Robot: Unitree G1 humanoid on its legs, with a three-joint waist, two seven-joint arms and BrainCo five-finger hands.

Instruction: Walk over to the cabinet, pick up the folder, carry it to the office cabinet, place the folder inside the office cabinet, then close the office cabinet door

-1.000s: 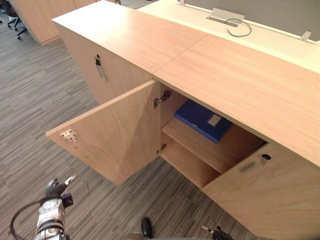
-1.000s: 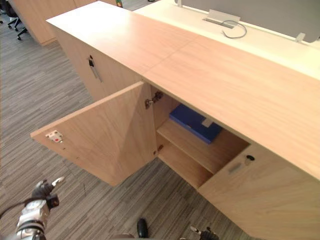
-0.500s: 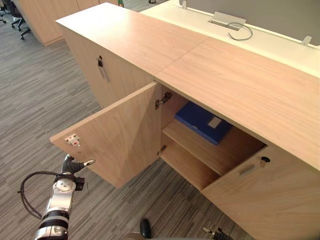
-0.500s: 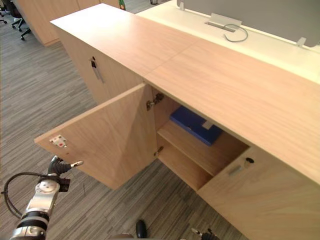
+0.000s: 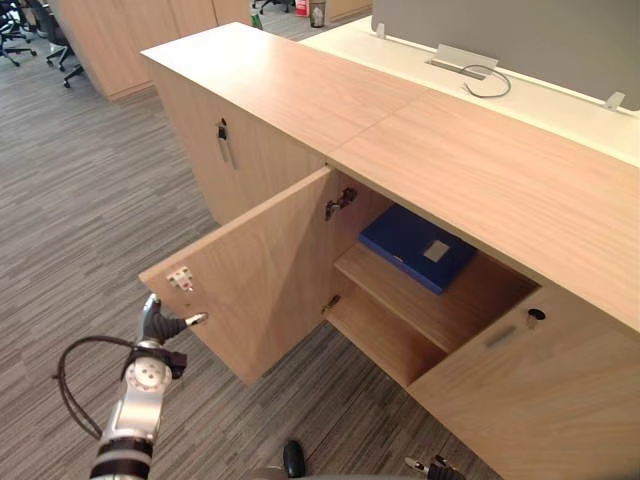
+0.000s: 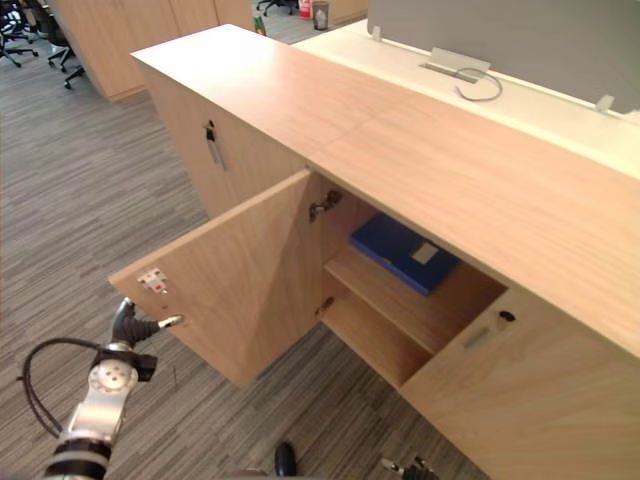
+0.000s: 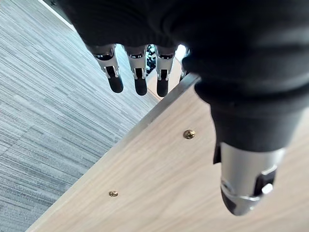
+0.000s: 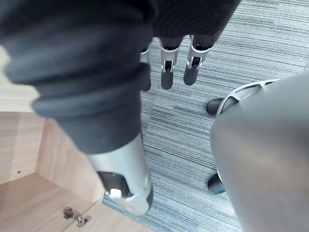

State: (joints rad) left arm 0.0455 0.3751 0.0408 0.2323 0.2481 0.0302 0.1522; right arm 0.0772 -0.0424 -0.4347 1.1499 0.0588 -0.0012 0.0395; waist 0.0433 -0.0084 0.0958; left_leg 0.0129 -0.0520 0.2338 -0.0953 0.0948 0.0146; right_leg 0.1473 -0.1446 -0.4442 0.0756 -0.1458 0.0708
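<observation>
The blue folder (image 5: 415,247) lay on the upper shelf (image 5: 400,305) (cabinet door (image 5: 260,275) wide open). The left hand (image 5: 158,325) hovered at the door's outer edge, fingers straight and empty; the right hand (image 8: 166,76) hung slack-fingered over the carpet (image 8: 193,125).

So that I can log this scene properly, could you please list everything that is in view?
cabinet: one, light wood, straight ahead
door: one, light wood, the cabinet's left one, swung open
folder: one, blue, flat on the upper shelf inside the cabinet
second cabinet: one, light wood, joined on the left, shut
desk: one, white, behind the cabinets
screen: one, grey, along the desk's far side
cable: one, grey, looped on the desk
chairs: at least two, dark, far left
carpet: grey, striped, all over the floor
left hand: open, at the open door's outer edge
right hand: open, hanging over the carpet
</observation>
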